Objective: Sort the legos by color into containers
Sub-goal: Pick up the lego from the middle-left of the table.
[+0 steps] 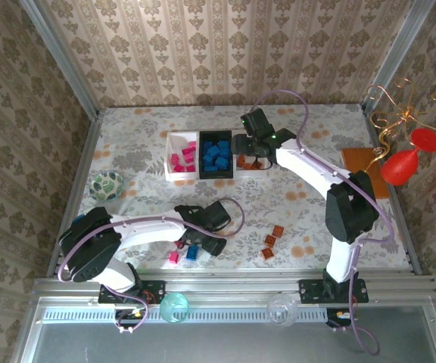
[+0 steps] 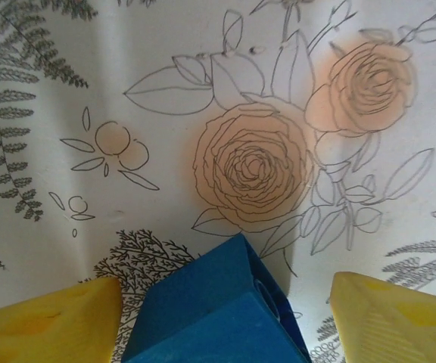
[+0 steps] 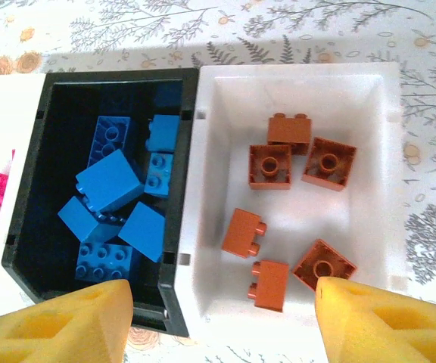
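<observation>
From above, my left arm (image 1: 146, 227) reaches across the near part of the table (image 1: 309, 204), and my left jaws point down at a blue brick (image 1: 193, 252). A pink brick (image 1: 173, 257) lies just beside it, on the side toward my left base. Three loose orange-brown bricks (image 1: 269, 242) lie near one another further to my right. At the far middle of the table the containers stand joined in a row. The first white tray (image 1: 174, 141) carries the pink bricks (image 1: 184, 159), and the black tray (image 1: 216, 177) next to it carries the blue bricks (image 1: 216, 155). My right jaws hang over the end of the row, just past the black tray. A patterned bowl (image 1: 107, 185) sits well off to my left. Through my left wrist, my left fingers (image 2: 51, 325) stand on either side of the blue brick. One finger is close against it and the other is clearly apart from it, so these jaws are released around the brick, not clenched on it. Through my right wrist, my right fingers (image 3: 384, 321) are spread wide with nothing between them, so these jaws are released and empty. Below them the second white tray (image 3: 369, 98) holds six sorted orange-brown bricks (image 3: 269, 165). The black tray beside it is full of blue bricks, and a few pink ones show at the left edge.
</observation>
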Available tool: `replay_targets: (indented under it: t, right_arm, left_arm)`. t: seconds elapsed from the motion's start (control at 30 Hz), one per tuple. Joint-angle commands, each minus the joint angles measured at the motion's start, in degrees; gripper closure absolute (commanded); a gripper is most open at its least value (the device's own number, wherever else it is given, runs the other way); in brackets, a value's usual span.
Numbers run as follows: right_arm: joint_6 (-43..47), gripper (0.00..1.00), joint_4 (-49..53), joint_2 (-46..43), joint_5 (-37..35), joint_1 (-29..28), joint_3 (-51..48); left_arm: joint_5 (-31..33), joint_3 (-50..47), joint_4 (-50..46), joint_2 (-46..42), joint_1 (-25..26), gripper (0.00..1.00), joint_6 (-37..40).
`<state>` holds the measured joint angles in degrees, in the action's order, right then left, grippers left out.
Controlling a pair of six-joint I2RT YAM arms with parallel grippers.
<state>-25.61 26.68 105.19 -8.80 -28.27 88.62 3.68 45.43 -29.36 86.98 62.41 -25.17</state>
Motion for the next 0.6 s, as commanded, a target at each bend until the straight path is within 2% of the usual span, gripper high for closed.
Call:
replay_targets:
  t: [0.0, 0.23, 0.43, 0.57]
  right_arm:
    - [-1.3, 0.33, -2.0, -4.2, -0.1, 0.9, -2.0]
    - [-1.9, 0.33, -2.6, -7.4, -1.0, 1.9, -6.0]
    - [-2.8, 0.33, -3.3, -10.3, -1.7, 2.2, -9.4]
    - [-3.6, 0.33, -4.2, -13.9, -2.0, 2.3, -13.4]
  left_arm:
    - [3.4, 1.2, -1.2, 1.2, 1.0, 0.32, 0.7]
    - [5.4, 1.5, -1.6, 0.5, 1.2, 0.48, 1.1]
    - [6.4, 4.3, -2.8, -0.7, 0.9, 0.56, 1.9]
    - [5.8, 7.0, -1.2, -3.3, -3.6, 0.57, 3.1]
